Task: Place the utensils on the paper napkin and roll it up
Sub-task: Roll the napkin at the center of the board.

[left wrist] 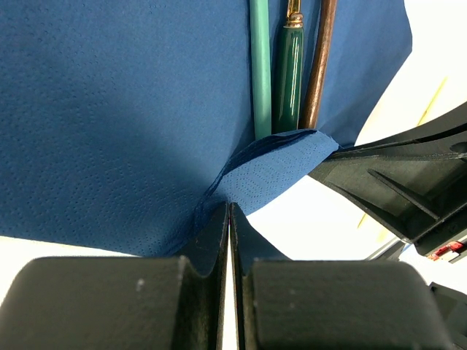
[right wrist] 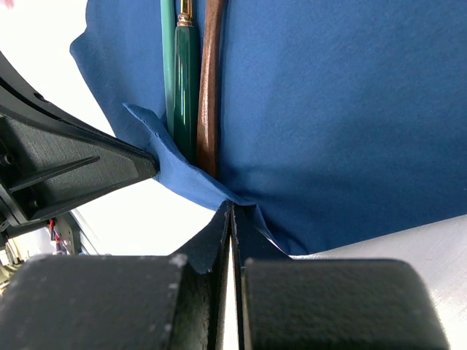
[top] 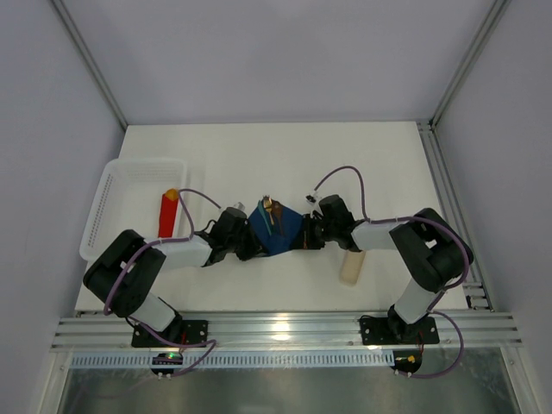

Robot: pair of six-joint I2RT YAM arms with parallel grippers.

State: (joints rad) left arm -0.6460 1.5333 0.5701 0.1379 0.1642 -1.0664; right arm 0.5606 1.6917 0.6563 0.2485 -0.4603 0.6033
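Observation:
The navy-blue paper napkin [top: 276,231] lies at the table's middle between both grippers. Three slim utensils [top: 274,214], green-handled and copper-brown, lie side by side on it; they show in the left wrist view [left wrist: 288,69] and the right wrist view [right wrist: 186,80]. My left gripper [top: 247,243] is shut on the napkin's near edge [left wrist: 230,206], which is lifted and folded over the utensil ends. My right gripper [top: 304,236] is shut on the same edge from the other side [right wrist: 232,204]. The napkin [left wrist: 109,109] fills most of the left wrist view and, as a blue sheet [right wrist: 343,109], the right wrist view.
A white perforated basket [top: 112,203] stands at the left. A red block with an orange tip [top: 167,214] lies by its right wall. A pale beige bar [top: 351,266] lies near the right arm. The other gripper's black body shows in each wrist view [left wrist: 408,175], [right wrist: 51,160].

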